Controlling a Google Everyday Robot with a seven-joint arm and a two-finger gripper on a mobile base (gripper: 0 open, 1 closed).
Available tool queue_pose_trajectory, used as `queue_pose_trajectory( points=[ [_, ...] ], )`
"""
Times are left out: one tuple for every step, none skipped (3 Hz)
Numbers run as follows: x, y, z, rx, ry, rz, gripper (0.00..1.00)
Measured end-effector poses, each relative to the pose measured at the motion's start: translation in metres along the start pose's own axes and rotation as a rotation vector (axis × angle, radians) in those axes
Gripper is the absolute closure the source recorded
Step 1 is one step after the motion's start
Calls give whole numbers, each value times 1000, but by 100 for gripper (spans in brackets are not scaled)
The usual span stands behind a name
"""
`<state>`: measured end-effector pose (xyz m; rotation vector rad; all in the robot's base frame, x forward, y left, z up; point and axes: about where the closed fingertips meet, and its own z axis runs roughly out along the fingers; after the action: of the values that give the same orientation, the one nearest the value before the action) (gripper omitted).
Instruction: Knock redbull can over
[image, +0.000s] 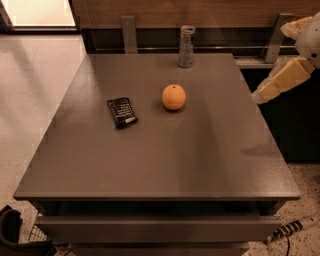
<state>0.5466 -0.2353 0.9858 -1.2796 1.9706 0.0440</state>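
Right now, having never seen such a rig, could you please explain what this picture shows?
The one camera looks down on a grey table. The machine is a mobile robot with its right arm seen at the right edge. Its cream-coloured end, the gripper, hangs in the air beyond the table's right side, touching nothing. On the table are the redbull can, upright at the far edge, an orange near the middle, and a flat black snack packet left of the orange. The can, which the robot must knock over, is untouched.

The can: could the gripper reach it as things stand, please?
Probably yes. The gripper hangs beyond the table's right edge; the can stands upright at the back edge, and the orange and black packet lie farther forward, off that path.
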Motion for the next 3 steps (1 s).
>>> queue_pose_trajectory(
  points=[
    [-30,-17,22,66,-282,130,0],
    [-50,-26,33,133,-447,208,0],
    [-64,-42,28,199,-487,222,0]
  ],
)
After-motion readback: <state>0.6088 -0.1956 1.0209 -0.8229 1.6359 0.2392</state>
